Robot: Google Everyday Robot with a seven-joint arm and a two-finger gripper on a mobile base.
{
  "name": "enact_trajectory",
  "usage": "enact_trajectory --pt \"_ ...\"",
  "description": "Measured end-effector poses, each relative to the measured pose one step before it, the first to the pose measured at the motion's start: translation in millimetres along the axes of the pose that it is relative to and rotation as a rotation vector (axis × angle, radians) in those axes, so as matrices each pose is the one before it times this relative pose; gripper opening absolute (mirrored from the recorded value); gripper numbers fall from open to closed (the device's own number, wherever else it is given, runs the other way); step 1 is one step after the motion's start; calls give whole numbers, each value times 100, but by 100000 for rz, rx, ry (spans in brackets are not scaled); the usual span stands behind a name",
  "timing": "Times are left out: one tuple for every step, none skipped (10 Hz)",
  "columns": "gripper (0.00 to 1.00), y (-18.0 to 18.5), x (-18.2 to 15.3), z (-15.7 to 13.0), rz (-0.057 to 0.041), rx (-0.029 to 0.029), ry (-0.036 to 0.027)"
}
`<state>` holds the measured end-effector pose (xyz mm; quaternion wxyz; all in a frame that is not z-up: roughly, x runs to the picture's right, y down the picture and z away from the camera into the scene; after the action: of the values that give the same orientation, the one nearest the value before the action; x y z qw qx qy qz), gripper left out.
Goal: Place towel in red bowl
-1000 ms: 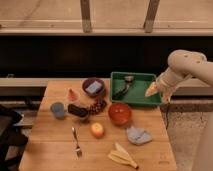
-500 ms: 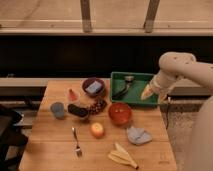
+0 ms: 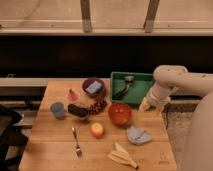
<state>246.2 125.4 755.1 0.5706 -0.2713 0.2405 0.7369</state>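
Hand (image 3: 148, 104): released, empty.
Towel (image 3: 137, 135): we see it ungrasped on tabletop (image 3: 50, 150), near hand.
Red bowl (image 3: 120, 113): beside hand, no towel yet.

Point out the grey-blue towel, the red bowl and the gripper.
Crumpled grey-blue cloth towel (image 3: 138, 135): camera view, cloth's middle.
Glossy round red bowl (image 3: 120, 113): camera view, its inside.
Gripper (image 3: 150, 105): camera view, between fingertips, right of the bowl.
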Motion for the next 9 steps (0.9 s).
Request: enact_trajectory --pt "62 60 724 584 -115 -328 2297" --pt "62 50 475 417 -51 -186 1725" --pt "62 -25 616 630 -125 -17 2695" --pt "62 111 642 740 -458 126 3165" --pt "62 -191 710 569 220 17 2857" --pt "62 -288 892 537 540 -43 2623" --pt "62 -110 1326 761 168 694 2954" --pt "62 347 712 414 -661 55 1426" --pt "62 70 221 98 42 -84 301"
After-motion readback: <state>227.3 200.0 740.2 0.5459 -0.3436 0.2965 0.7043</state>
